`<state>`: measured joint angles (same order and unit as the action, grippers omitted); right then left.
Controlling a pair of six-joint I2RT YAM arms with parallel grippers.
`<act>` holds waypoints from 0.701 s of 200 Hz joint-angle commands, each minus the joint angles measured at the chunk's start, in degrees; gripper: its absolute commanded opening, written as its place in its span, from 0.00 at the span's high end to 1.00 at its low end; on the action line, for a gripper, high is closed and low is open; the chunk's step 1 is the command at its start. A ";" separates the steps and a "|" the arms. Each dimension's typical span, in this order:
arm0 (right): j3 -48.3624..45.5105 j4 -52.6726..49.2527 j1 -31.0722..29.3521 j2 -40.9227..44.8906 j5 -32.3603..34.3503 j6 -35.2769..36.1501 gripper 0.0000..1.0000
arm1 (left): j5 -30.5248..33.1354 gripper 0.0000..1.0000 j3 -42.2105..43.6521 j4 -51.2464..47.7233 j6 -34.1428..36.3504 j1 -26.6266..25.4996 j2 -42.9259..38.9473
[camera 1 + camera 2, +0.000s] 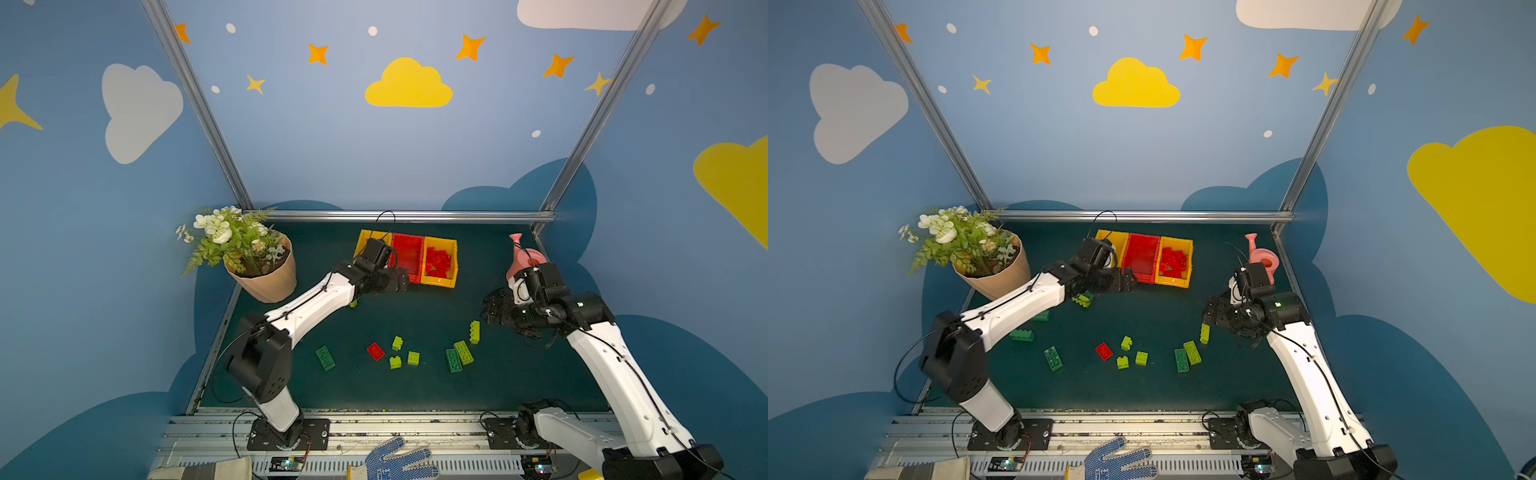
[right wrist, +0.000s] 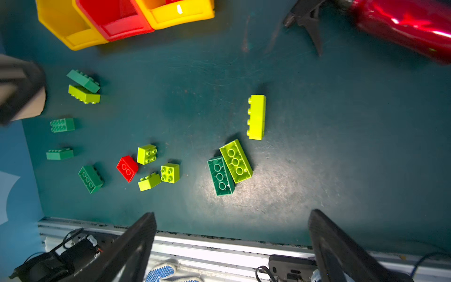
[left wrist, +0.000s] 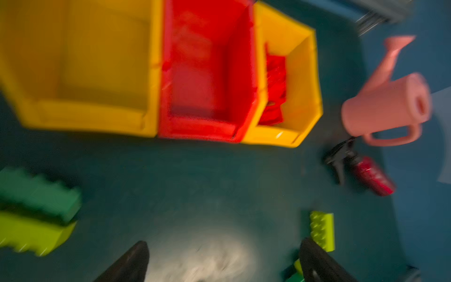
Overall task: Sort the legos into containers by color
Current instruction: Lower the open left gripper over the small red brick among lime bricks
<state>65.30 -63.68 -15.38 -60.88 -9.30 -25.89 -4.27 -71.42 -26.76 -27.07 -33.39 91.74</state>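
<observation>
Twelve legos (image 2: 170, 172) lie loose on the bench (image 1: 415, 386), counted in the right wrist view. More red ones sit in the yellow bin (image 1: 453, 266) at the 3 o'clock end of the containers (image 1: 438, 283), which stand in a row at 12 o'clock in both top views.

The next move, as I judge it, turns on the long lime brick (image 1: 474, 331). It rests on its side with its studs facing sideways, apart from every other brick. In a top view its long axis runs roughly from 12 to 6 o'clock. The right gripper (image 1: 492, 311) hovers just beside it, with the brick at about 7 o'clock from the fingertips. Its jaws stand wide with nothing between them.

In the right wrist view the brick's long axis runs square to the line joining the two fingers (image 2: 336, 244). They would therefore close across its narrow width with no turn of the wrist. A drop and a small shift toward 7 o'clock looks like enough.

The left gripper (image 1: 401, 280) is also spread wide and empty. It hangs just at the 6 o'clock side of the containers, well apart from the lime brick, so the right arm is plainly nearer. The single red brick (image 1: 375, 351) lies at about 6 o'clock from the left gripper, which is the nearer one to it.
</observation>
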 commanded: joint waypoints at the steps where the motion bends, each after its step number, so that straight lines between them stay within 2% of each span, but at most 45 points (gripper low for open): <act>1: -0.66 2.54 -0.96 -1.01 -2.78 1.74 0.05 | 7.71 0.05 8.29 -7.55 -5.45 -0.12 -8.56; 23: -0.92 3.51 -2.64 -2.02 -3.41 1.87 0.05 | 7.48 0.05 15.47 -9.80 -15.54 -2.08 -16.93; 47: -1.40 4.62 -5.16 -2.81 -3.44 1.31 0.05 | 9.03 0.05 20.20 -10.06 -25.49 -7.32 -20.63; 60: -1.33 4.95 -6.40 -3.01 -3.66 0.72 0.05 | 10.68 0.05 21.04 -10.89 -30.10 -9.99 -19.77; 83: -0.83 4.85 -8.32 -2.58 -3.73 -0.12 0.05 | 10.69 0.06 21.12 -12.16 -35.77 -11.58 -15.59; 110: 0.39 3.06 -9.32 -1.23 -2.38 0.05 0.05 | 10.54 0.06 18.97 -14.17 -37.13 -11.70 -11.56; 140: 0.81 0.05 -9.41 1.62 -0.92 0.38 0.05 | 6.56 0.07 17.87 -11.68 -38.52 -11.68 -5.63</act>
<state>64.40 -60.20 -24.51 -62.22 -11.70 -25.54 4.14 -51.42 -38.20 -62.39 -45.01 82.56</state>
